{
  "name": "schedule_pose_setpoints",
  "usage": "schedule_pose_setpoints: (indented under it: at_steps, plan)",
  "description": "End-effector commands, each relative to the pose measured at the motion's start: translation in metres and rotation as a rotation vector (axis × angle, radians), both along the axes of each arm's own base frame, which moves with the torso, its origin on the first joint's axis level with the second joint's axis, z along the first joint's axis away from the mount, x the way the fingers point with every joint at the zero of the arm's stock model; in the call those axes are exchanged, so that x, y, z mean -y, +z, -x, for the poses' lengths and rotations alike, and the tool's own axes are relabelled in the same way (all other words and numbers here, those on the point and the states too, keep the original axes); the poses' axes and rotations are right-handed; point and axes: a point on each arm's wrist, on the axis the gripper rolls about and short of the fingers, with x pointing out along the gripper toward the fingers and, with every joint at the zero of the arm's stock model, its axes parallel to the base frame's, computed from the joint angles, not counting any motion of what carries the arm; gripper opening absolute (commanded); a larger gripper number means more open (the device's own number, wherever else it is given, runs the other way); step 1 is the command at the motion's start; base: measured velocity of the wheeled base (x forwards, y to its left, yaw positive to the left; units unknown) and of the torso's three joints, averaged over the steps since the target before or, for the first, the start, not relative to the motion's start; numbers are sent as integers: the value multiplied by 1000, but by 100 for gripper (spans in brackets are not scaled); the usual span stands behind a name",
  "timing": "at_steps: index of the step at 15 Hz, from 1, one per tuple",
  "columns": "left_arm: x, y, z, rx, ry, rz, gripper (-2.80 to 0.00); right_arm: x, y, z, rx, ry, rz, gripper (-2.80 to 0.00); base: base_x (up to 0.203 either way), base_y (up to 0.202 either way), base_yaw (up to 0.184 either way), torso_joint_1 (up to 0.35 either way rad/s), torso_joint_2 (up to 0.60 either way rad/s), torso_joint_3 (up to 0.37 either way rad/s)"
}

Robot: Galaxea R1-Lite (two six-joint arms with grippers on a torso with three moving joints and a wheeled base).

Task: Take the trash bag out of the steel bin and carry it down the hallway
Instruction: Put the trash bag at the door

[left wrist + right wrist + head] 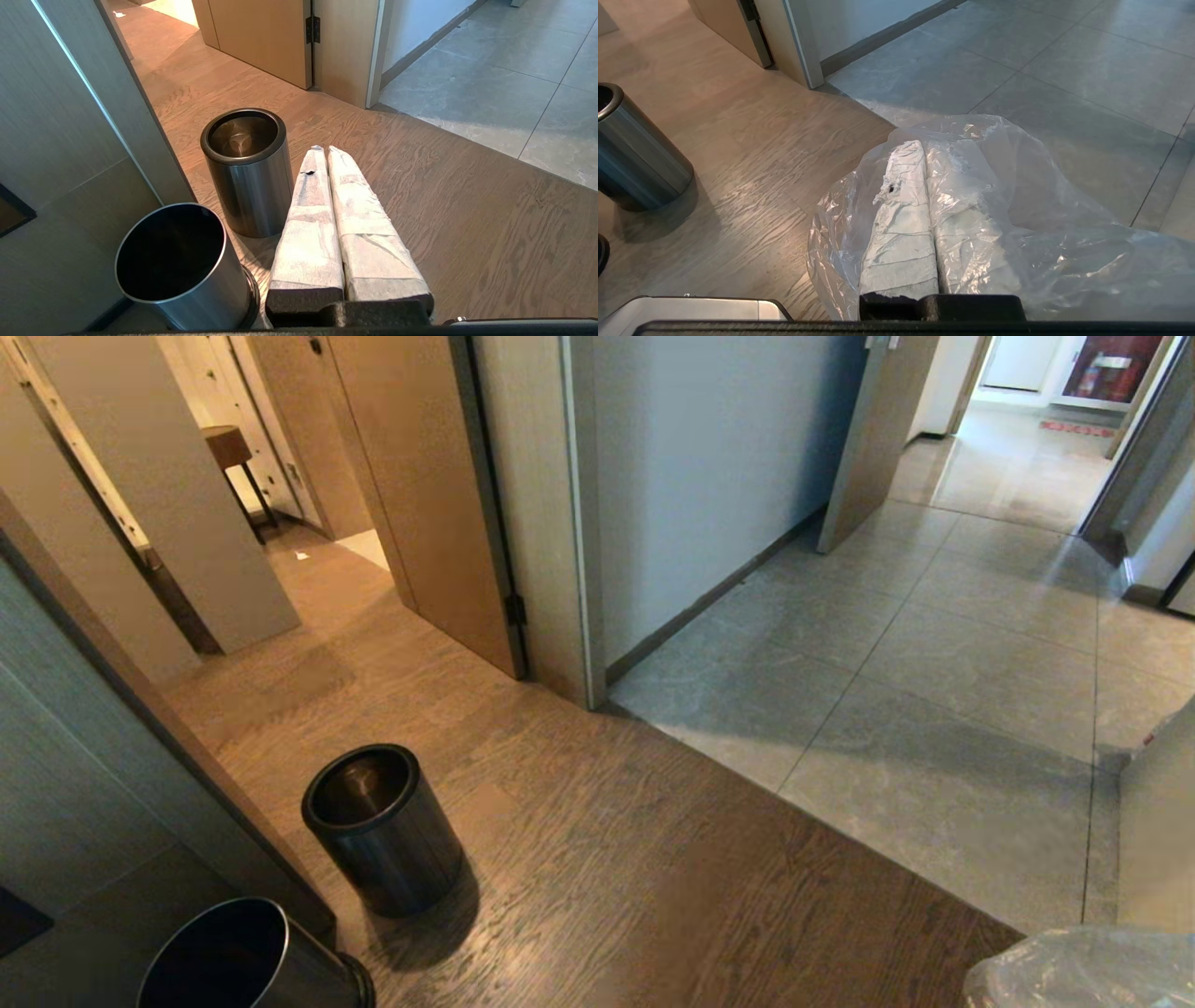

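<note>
My right gripper is closed with its two padded fingers pressed together on the thin film of the trash bag, which drapes over them above the floor at my right side. The left gripper is closed too and holds nothing (it points toward the steel bin, which stands bare on the wood floor). I judge the removal done and the carrying in hand; next I must drive onto the grey tiles of the hallway, keeping the grip firm.

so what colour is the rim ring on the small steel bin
Black, on the steel bin; the left wrist view shows it best.
</note>
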Motion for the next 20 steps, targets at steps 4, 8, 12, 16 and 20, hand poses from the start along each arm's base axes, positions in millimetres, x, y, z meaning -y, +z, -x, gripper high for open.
schedule_pose_setpoints:
  at_steps: [4, 8, 12, 16, 20]
  plan:
    - [0, -3, -1, -11, 1, 1, -280, 0, 0, 0, -1, 0, 0, -280, 0, 0, 0, 0, 0, 0]
    - [0, -3, -1, -11, 1, 1, -280, 0, 0, 0, -6, 0, 3, -280, 0, 0, 0, 0, 0, 0]
    - [0, -3, -1, -11, 1, 1, -280, 0, 0, 0, -1, -7, -18, -280, 2, 6, -79, 1, 4, 2]
    - [0, -3, -1, -11, 1, 1, -280, 0, 0, 0, -4, -4, -17, -280, 0, 0, 0, 0, 0, 0]
    - [0, -3, -1, -11, 1, 1, -280, 0, 0, 0, -4, -5, -16, -280, 0, 0, 0, 0, 0, 0]
